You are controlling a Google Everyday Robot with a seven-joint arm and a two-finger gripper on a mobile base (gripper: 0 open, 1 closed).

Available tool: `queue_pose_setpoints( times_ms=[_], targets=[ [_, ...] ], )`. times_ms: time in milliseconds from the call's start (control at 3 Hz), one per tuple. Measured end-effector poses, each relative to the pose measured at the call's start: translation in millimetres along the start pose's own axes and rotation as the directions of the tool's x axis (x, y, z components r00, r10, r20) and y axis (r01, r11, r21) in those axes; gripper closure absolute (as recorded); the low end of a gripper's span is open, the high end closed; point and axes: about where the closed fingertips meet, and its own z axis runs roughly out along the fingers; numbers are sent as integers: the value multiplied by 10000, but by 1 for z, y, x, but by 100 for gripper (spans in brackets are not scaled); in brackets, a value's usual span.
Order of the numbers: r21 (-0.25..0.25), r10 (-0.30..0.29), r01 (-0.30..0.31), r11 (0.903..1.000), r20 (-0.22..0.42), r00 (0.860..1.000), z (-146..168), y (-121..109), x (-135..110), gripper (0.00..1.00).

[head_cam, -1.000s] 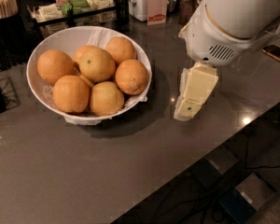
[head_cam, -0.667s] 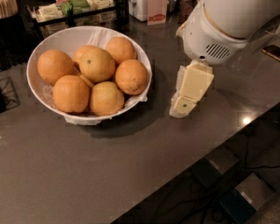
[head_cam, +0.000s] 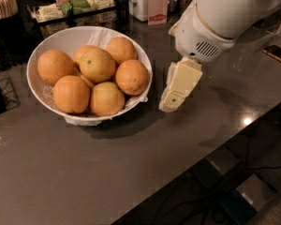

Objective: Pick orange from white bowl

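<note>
The white bowl (head_cam: 68, 37) stands on the dark grey counter at the left, lined with white paper and holding several oranges. A deep-orange orange (head_cam: 132, 77) lies at the bowl's right side, nearest the arm. A paler one with a dark stem dot (head_cam: 97, 64) sits on top in the middle. My gripper (head_cam: 172, 101), cream-coloured under the white arm housing (head_cam: 220, 18), points down just right of the bowl's rim, well above the counter. It holds nothing and touches no fruit.
A tray of packets (head_cam: 70, 6), a white container (head_cam: 140, 1), a small red-labelled carton (head_cam: 157, 11) and a holder of sticks (head_cam: 3, 3) stand at the back. A flat dark device (head_cam: 277, 54) lies far right. The counter edge runs diagonally across the lower right.
The gripper has moved left, closer to the bowl's right rim. The bowl and oranges have not moved.
</note>
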Motion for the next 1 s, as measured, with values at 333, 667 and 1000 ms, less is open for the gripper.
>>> queue_pose_setpoints(
  times_ms=[333, 667, 1000],
  targets=[
    [54, 151, -152, 9999, 203, 9997, 6, -1, -2, 0],
    [-164, 191, -182, 9997, 558, 9983, 27, -7, -8, 0],
    [-163, 192, -183, 9997, 562, 9982, 27, -7, -8, 0]
  ],
)
